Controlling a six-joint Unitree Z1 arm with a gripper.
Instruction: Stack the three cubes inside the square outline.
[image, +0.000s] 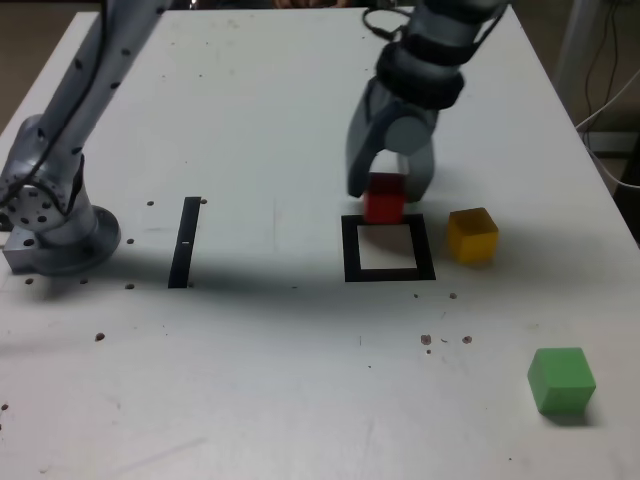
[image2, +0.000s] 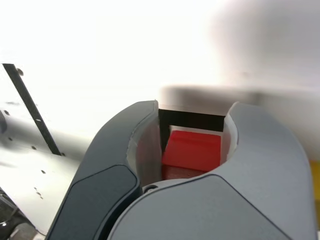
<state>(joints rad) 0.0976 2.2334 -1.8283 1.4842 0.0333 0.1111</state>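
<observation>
Now, step: gripper clenched on red cube, at the outline's far edge.
Next: carry it nearer, over the white centre, set down.

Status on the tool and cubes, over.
Tool shut on red cube, at the square outline's far edge. Yellow cube beside the outline, green cube apart, both loose. Outline centre unobstructed.

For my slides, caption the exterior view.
Gripper holds red cube at square outline's far edge; yellow cube, green cube wait.
</observation>
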